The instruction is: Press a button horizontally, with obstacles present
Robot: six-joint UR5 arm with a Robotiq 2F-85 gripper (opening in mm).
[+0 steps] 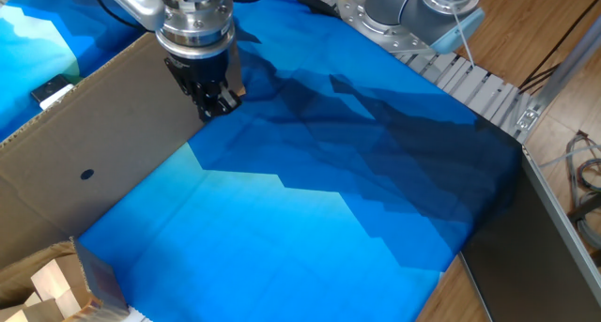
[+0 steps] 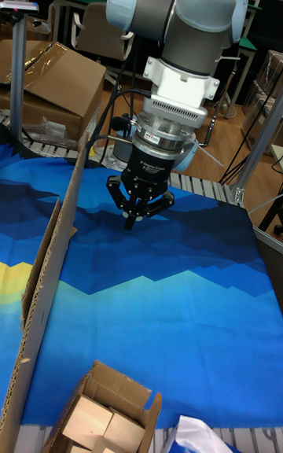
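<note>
The obstacle is a long brown cardboard panel (image 1: pixel 94 134) standing on its edge along the left of the blue cloth, with a small dark round hole (image 1: pixel 86 174). In the tall fixed view the panel (image 2: pixel 47 296) shows nearly edge-on. My gripper (image 1: pixel 214 106) hangs just beside the panel's far end, on the cloth side, pointing down. In the tall fixed view its fingertips (image 2: pixel 131 222) meet in a point above the cloth, shut on nothing. The button is out of view.
A small white box with a dark top (image 1: pixel 52 91) peeks over the panel's top edge. An open carton of pale wooden blocks (image 1: pixel 47 284) (image 2: pixel 98 421) stands at the near corner. Metal rollers (image 1: pixel 470 83) and the arm's base (image 1: pixel 413 12) border the far side.
</note>
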